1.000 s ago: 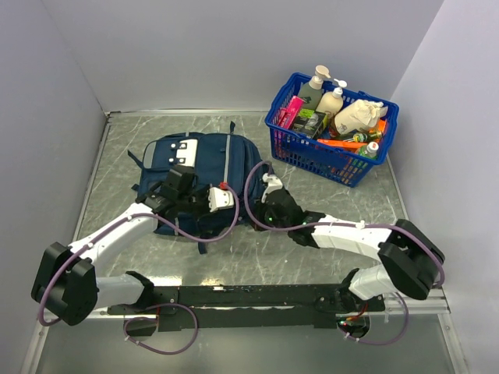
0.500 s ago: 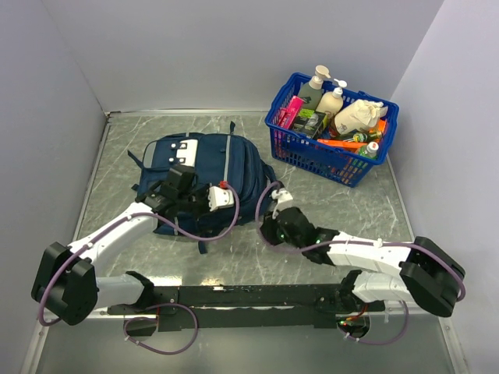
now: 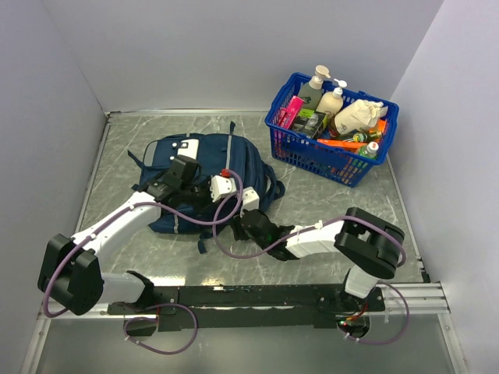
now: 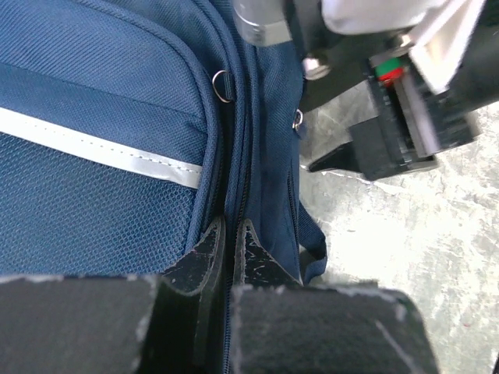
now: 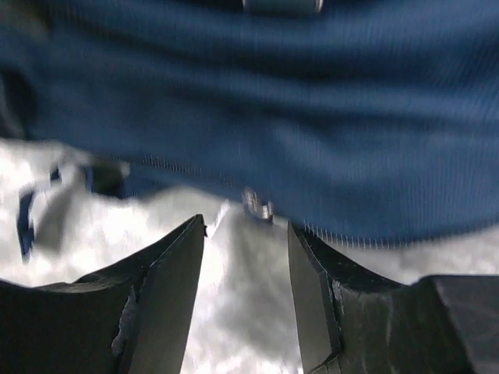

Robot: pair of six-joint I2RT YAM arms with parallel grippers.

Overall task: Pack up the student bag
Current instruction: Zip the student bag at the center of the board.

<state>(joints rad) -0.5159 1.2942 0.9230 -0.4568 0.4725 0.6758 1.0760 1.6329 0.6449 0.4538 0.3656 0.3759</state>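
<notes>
The navy student bag (image 3: 187, 160) lies flat on the table left of centre. My left gripper (image 3: 219, 199) rests on the bag's right side. In the left wrist view its fingertips (image 4: 217, 238) are shut on a fold of blue fabric (image 4: 117, 117) along the zip seam, beside a silver zip ring (image 4: 224, 86). My right gripper (image 3: 242, 224) sits low at the bag's near right edge. In the right wrist view its jaws stand open with only table between them, and a small metal zip pull (image 5: 257, 206) hangs from the bag (image 5: 312, 117) just ahead of the tips.
A blue plastic basket (image 3: 331, 152) stands at the back right, full of bottles, a pink box and other goods. Grey walls close in the table on three sides. The right arm's body (image 4: 390, 117) is close beside the left gripper.
The right gripper has opened and swung left, from the bag's right side to its near right edge. The left arm shifted slightly up and stayed shut.
</notes>
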